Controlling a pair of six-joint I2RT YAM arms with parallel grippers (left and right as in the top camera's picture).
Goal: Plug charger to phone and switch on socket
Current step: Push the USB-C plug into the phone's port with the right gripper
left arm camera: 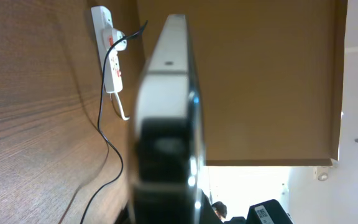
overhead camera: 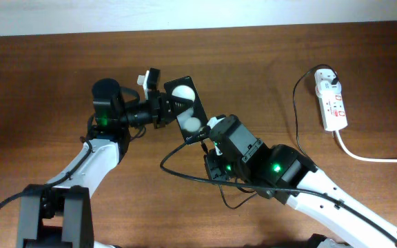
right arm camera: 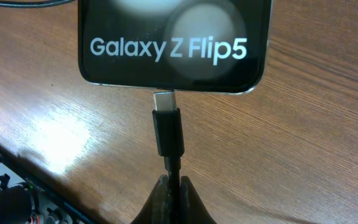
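Overhead, the phone sat at an angle near the middle of the brown wooden table, a flat black glossy slab with two round white reflections on its face. The left gripper clamped it from its left side. The left wrist view showed the phone edge-on, with a thin pale rim and rounded corners. Just below the phone, the right gripper was pinched tight on the charger right behind its black rectangular connector — the short silver tip met the middle of the phone's lower edge, with bare metal showing between housing and rim. Below the phone the thin black cable looped across the wood. It then ran right and up to a plug seated in the far end of the socket, a white elongated strip with red marks, well to the right of the phone. A thick white cord left the strip's near end toward the table's right edge. Bare wood grain lay open between phone and socket, and above the phone up to the table's far edge — below the phone both arms crowded the surface
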